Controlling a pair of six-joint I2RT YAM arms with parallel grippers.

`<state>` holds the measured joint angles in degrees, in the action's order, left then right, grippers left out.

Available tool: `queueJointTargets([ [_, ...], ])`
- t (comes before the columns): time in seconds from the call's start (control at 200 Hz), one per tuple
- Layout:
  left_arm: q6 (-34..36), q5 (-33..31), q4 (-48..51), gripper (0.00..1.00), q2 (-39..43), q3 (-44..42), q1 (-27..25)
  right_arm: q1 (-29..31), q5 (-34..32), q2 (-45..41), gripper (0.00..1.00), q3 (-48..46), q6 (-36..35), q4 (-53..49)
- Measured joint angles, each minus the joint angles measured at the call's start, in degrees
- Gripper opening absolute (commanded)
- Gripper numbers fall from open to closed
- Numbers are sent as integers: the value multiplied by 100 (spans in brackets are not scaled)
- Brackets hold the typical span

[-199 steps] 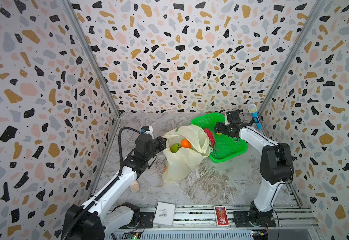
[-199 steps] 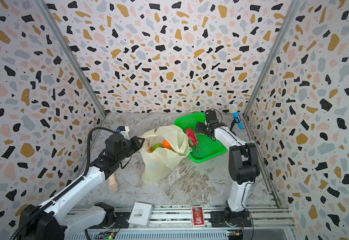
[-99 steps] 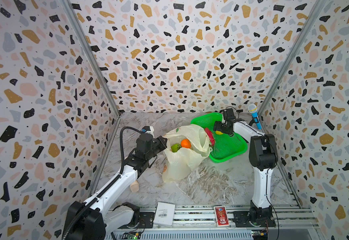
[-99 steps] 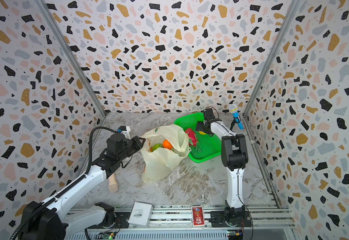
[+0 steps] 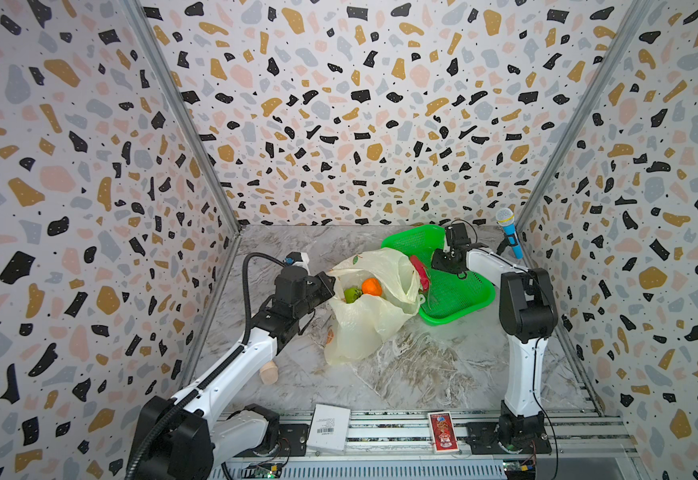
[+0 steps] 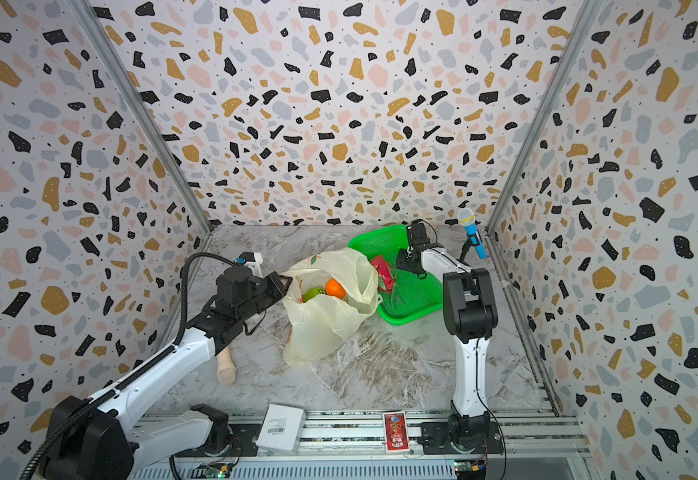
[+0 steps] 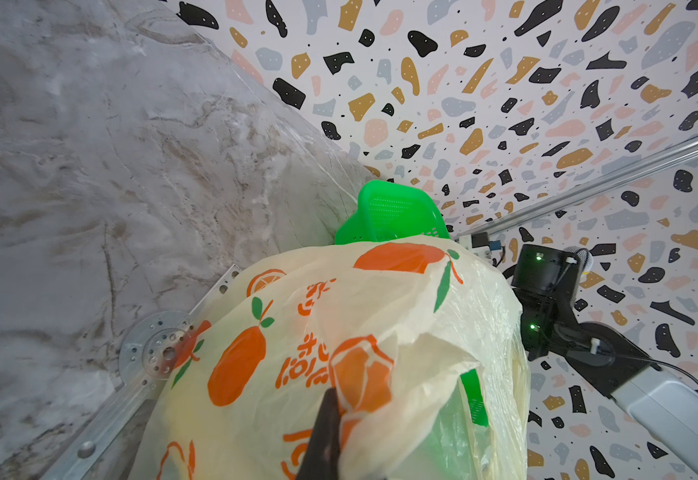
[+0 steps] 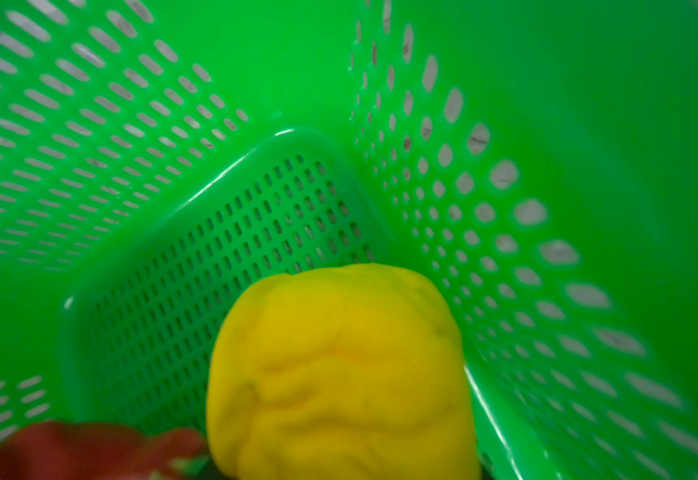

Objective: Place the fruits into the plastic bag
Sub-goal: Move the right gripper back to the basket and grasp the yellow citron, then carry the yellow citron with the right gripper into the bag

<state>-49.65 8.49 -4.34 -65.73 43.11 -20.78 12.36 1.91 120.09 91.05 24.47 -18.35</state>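
- Picking up the yellow fruit (image 8: 339,374) is the step in hand, by my reading. It fills the lower middle of the right wrist view and sits on the mesh floor of the green basket (image 8: 214,249), close to one wall.
- Red-pink fruit (image 5: 420,270): lies at the basket's left edge, against the right side of the plastic bag (image 5: 364,328). Not yet bagged.
- Orange fruit (image 5: 371,286) and green fruit (image 5: 351,294): already inside the bag, side by side, visible through its open mouth in both top views.
- Bag: slumped on the table at centre, touching the basket's left rim.
- My left gripper (image 5: 325,284): clenched on the bag's left rim, holding the mouth open. The left wrist view shows a dark finger (image 7: 326,415) pinching the film.
- My right gripper (image 5: 443,261): down in the far part of the basket, over the yellow fruit. I cannot tell whether its fingers have the fruit.
- Next move, as I judge it: lift the fruit clear of the basket wall and carry it left past the red-pink fruit. Let it go above the bag's mouth.
- The left hold must not slacken, because the thin film could fold shut.
- Off to the far right stands a blue microphone (image 5: 509,232), not involved.
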Motion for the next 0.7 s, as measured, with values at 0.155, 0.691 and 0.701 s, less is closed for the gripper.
queueJointTargets([
  [0.155, 2, 7, 9, 0, -9, 0, 0, 127, 214, -1370, 39, -647, 9, 129],
  [0.691, 15, 199, 20, 0, 20, 0, 0, 3410, 1541, -3517, 45, -1794, -315, 1145],
  [0.701, 17, 199, 20, 0, 26, 0, 0, 3438, 1550, -3458, 45, -1805, -313, 1141],
])
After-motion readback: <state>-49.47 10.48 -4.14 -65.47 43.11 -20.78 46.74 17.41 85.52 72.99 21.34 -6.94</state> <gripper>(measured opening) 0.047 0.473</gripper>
